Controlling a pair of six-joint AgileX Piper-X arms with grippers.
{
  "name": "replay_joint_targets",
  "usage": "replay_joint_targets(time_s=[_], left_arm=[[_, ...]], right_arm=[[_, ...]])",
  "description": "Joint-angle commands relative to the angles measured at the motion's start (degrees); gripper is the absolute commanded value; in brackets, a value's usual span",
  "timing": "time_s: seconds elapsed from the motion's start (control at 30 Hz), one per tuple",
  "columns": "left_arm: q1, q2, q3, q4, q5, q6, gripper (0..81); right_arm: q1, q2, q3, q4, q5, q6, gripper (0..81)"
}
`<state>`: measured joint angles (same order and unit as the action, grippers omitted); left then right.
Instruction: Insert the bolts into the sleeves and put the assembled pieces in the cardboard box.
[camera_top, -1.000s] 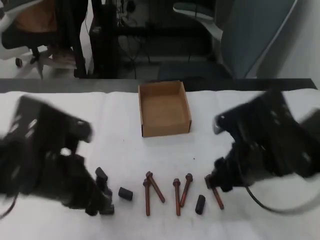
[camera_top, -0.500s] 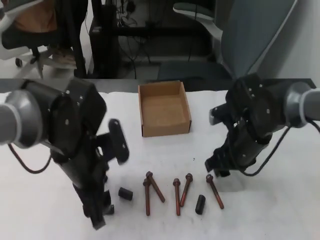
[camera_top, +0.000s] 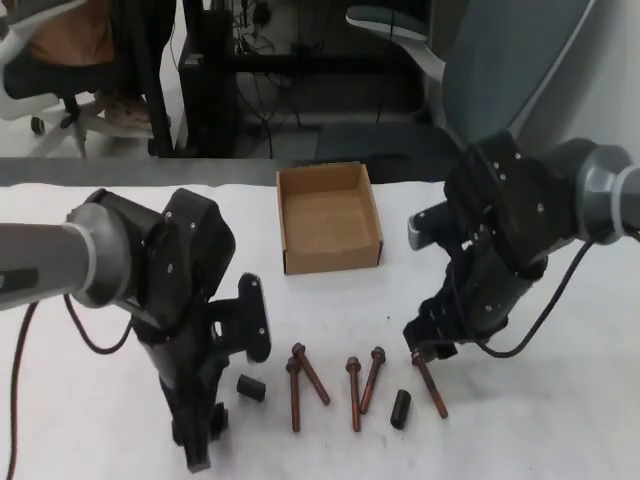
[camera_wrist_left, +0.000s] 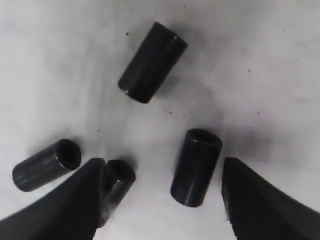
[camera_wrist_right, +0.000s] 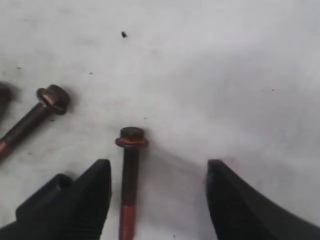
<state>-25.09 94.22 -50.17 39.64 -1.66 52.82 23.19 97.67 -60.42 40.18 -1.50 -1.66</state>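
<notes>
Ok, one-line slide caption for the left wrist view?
Left gripper open over four loose black sleeves, one sleeve lying between its fingers.

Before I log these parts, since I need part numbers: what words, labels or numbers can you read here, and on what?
None can be read.
The cardboard box shows plain walls.
The sleeves show plain black surfaces.
The bolts show bare copper-coloured metal; any stamp on their heads is too small to tell.

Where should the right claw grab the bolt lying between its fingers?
Grip the bolt on its straight shank, below the wider head, coming straight down from above: it lies flat on the bench, and the open right claw straddles it.
</notes>
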Motion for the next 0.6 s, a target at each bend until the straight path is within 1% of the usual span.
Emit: replay_joint_targets(time_s=[0.0,0.17,0.37,0.4,0.47,0.53,0.57], left_arm=[[-0.2,0.6,-0.2,0.2,-0.5,0.2,61.7],[-0.1,0.6,-0.2,0.1,-1.7,1.9,61.7],[-0.1,0.6,-0.2,-1.2,-2.7,3.4,61.7],[-0.1,0.6,-0.2,-1.2,-3.5,3.4,61.7],[-0.1,0.6,-0.2,-1.2,-4.8,3.3,61.7],[-0.1,0.6,-0.2,-1.5,-4.9,3.3,61.7],[-0.1,0.6,-0.2,-1.9,-4.9,3.6,61.7]], right_arm=[[1.1,-0.4,-0.5,-0.9,-1.3,-0.6,53.3],[1.5,0.9,-0.5,-2.9,-0.3,-0.6,53.3],[1.5,3.3,-0.5,-2.3,1.5,-1.4,53.3],[1.5,3.7,-0.5,-2.2,1.5,-1.4,51.7],[1.5,4.7,-0.5,-2.2,1.5,-1.6,41.4],[1.5,5.8,-0.5,-2.0,1.5,-1.8,25.9],[1.5,6.2,-0.5,-2.0,1.5,-1.8,20.2]])
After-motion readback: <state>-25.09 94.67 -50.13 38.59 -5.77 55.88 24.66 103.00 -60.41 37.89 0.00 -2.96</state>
